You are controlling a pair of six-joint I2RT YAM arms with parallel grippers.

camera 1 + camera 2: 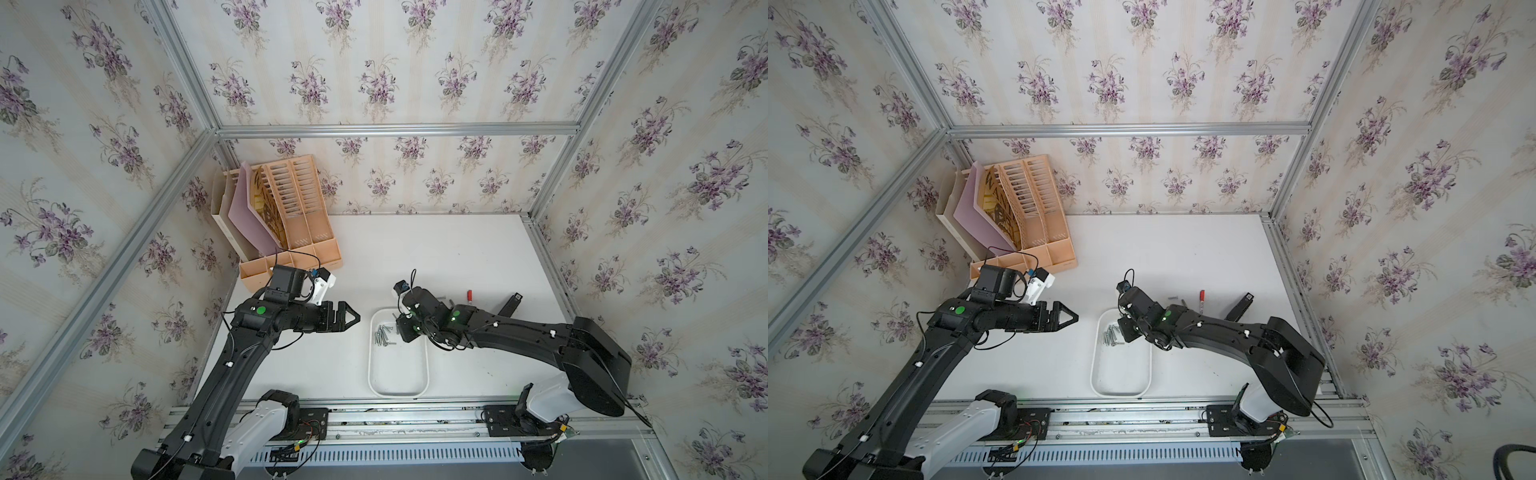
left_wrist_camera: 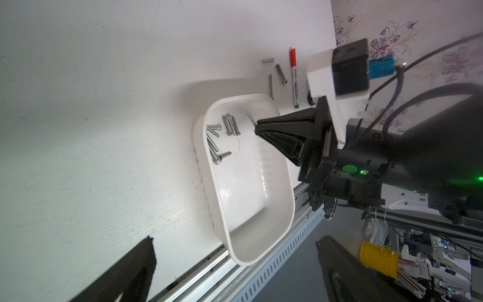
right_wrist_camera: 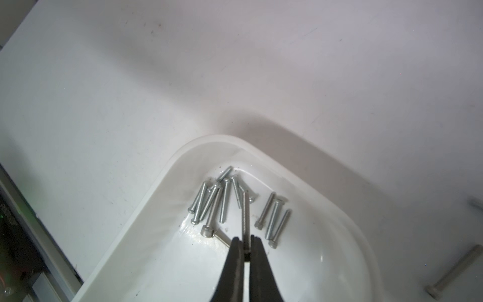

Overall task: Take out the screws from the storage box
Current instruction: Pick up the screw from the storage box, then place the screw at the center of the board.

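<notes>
The white storage box [image 1: 398,393] lies on the table in front of the right arm. Several silvery screws [image 3: 217,201] lie loose at its far end, seen also in both top views [image 1: 382,334] [image 1: 1111,334]. My right gripper [image 3: 245,239] reaches down into that end and is shut on one screw [image 3: 245,217], which sticks out straight beyond the tips. The left wrist view shows the same grip [image 2: 257,128]. My left gripper [image 1: 351,318] hovers left of the box, open and holding nothing, its fingers [image 2: 136,269] far apart.
Three screws [image 2: 281,73] lie on the table beyond the box, beside a red-capped marker [image 2: 294,78]. A black bar-shaped object [image 1: 511,305] lies further right. A peach file organiser [image 1: 286,232] stands at the back left. A metal rail [image 1: 374,415] runs along the table's front edge.
</notes>
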